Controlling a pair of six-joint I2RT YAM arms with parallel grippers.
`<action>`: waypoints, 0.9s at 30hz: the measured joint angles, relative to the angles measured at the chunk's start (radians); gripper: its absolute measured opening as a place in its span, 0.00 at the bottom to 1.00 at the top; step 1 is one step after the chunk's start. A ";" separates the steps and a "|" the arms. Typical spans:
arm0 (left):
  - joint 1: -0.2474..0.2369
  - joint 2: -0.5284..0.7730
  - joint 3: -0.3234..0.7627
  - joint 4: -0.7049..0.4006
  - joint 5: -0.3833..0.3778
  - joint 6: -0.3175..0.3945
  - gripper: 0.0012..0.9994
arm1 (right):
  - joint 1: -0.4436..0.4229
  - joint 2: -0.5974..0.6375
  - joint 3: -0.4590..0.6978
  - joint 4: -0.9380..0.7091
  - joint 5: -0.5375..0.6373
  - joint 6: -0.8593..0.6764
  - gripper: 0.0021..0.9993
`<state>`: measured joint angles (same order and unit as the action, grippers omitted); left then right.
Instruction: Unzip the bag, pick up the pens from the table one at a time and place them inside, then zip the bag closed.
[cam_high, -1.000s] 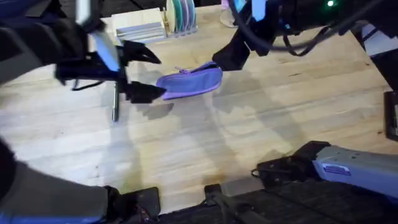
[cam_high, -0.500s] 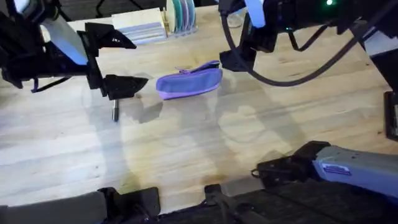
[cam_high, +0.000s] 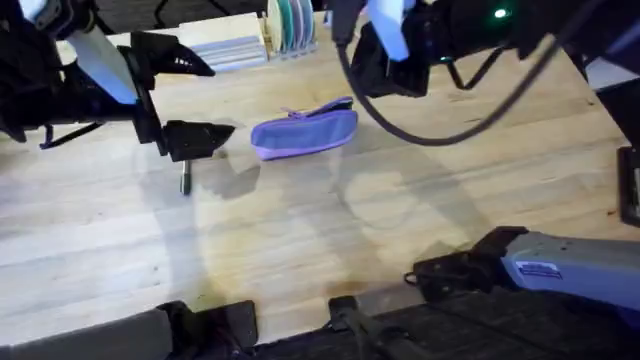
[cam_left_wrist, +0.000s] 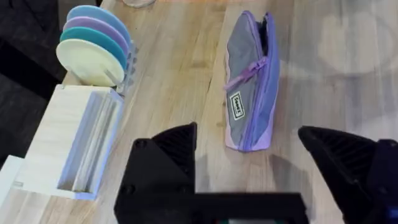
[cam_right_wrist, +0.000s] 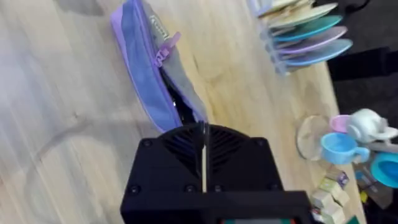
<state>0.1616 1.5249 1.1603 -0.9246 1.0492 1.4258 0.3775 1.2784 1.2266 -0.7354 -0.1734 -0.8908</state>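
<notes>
While spread wide, left gripper (cam_high: 192, 100) beside bag (cam_high: 304, 131) (right gripper (cam_right_wrist: 204, 163) clenched, 1 pen (cam_high: 185, 181)), bare table (cam_high: 400, 220) around.

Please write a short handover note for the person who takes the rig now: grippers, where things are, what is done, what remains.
Left gripper: open, empty, above the table beside the bag's end.
Right gripper: shut, empty, raised near the bag's other end.
Bag: lying flat, partly unzipped, as the right wrist view shows.
One pen lies on the table under the left gripper.
Done: the zipper is started.
Left: open it fully if needed, put the pen inside, zip closed.
</notes>
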 joint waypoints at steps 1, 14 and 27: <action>0.000 0.000 0.000 0.000 0.000 0.000 0.99 | 0.000 0.013 0.000 0.000 0.000 0.000 0.03; 0.000 0.000 0.000 0.000 -0.003 0.000 0.99 | 0.000 0.219 0.000 0.002 -0.082 -0.055 0.03; 0.000 0.000 0.000 0.000 -0.003 0.000 0.99 | 0.000 0.334 0.000 0.031 -0.135 -0.113 0.03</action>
<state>0.1616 1.5248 1.1603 -0.9245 1.0464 1.4258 0.3775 1.6121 1.2270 -0.7040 -0.3086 -1.0042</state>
